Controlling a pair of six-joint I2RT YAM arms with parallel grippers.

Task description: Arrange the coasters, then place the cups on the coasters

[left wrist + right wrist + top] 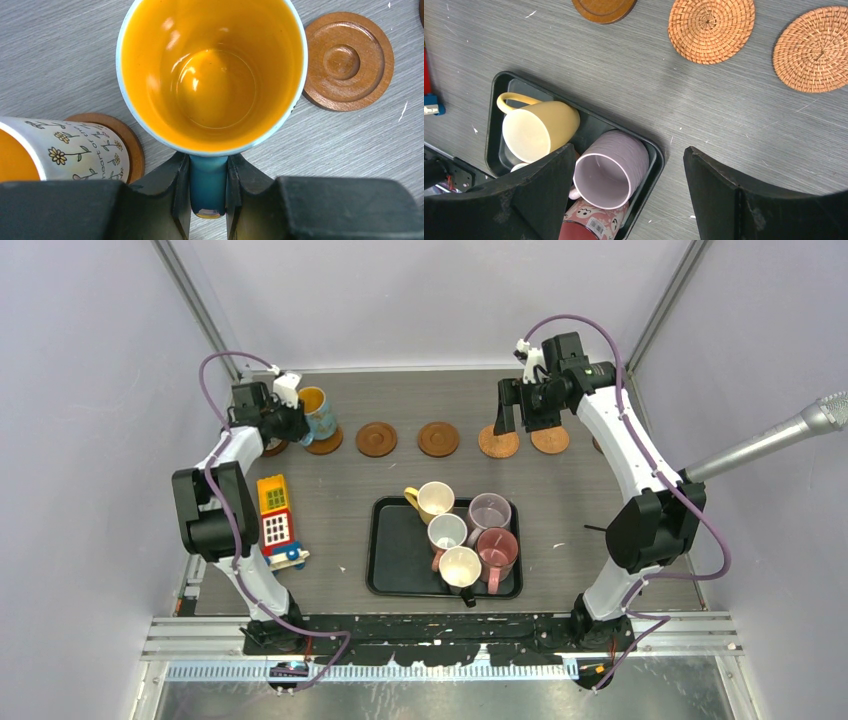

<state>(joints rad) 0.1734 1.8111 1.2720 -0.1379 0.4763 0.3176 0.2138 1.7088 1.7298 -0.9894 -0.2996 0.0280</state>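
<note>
Left wrist: left pincer [208, 162] pinches the blue cup [212, 75] by its handle. The cup is upright, orange inside, at the far-left desk [60, 60]; contact below unclear. Flowered white cup [65, 150] sits on a coaster [129, 142] beside it, wooden coaster [348, 61] on the other side. Right pincer [520, 418] spread wide, holding nothing, above woven coasters [498, 443]. Five cups [436, 502] in black tray [388, 550].

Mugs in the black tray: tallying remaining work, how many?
5: yellow mug far left, lilac mug far right, white mug middle, pink mug right, cream mug nearest. None seems hidden.
</note>
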